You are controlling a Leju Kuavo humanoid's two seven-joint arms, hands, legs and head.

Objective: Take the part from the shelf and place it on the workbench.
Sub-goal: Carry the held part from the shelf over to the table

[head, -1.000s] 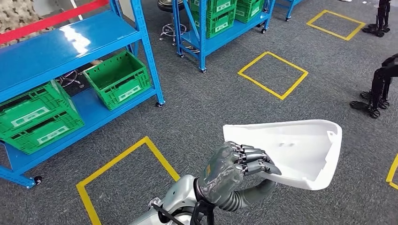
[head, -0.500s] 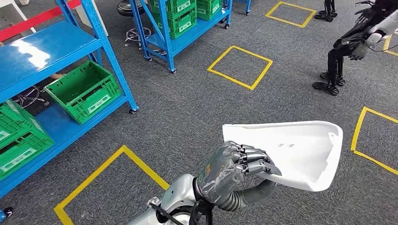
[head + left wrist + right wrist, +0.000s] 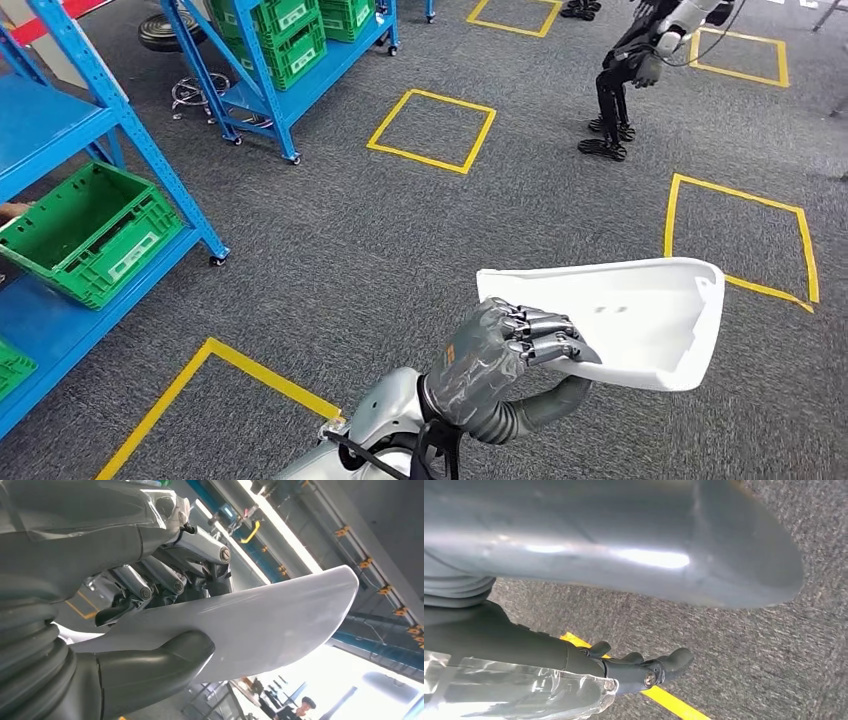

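The part (image 3: 640, 310) is a large white curved plastic shell, carried in the air over grey carpet at the lower right of the head view. My left hand (image 3: 500, 355) grips its near edge, fingers curled over the top and thumb underneath. In the left wrist view the same white shell (image 3: 270, 620) sits between the thumb (image 3: 165, 660) and the darker fingers (image 3: 160, 580). My right hand (image 3: 624, 665) hangs over the carpet near a yellow tape line, holding nothing, with its fingers loosely apart.
A blue shelf (image 3: 60, 130) with a green crate (image 3: 85, 230) stands at the left. A second blue rack (image 3: 265, 90) with green crates is behind it. Yellow tape squares (image 3: 430, 130) mark the carpet. Another robot (image 3: 640, 70) stands at the back right.
The whole view has swung to the right, so the shelves now lie further left and the other robot is nearer the middle. The white part stays in my left hand as before.
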